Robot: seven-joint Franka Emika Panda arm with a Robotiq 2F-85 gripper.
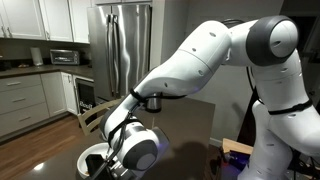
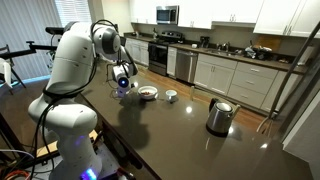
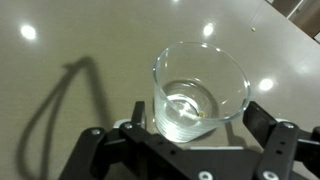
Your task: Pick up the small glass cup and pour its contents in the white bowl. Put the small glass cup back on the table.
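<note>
Overhead light is even and moderately bright. In the wrist view, round glare spots sit on the glossy table (image 3: 110,40), and a dark looped shadow (image 3: 47,108) lies at left. The small glass cup (image 3: 200,95) is sharp, with glints. Both exterior views are soft; the steel refrigerator (image 1: 125,45) shows glare streaks.

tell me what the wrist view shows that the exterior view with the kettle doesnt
Wrist only: the small glass cup up close, upright between the open jaws. Exterior only: the white bowl, the steel kettle, the arm and the kitchen cabinets. Both: the dark table.
</note>
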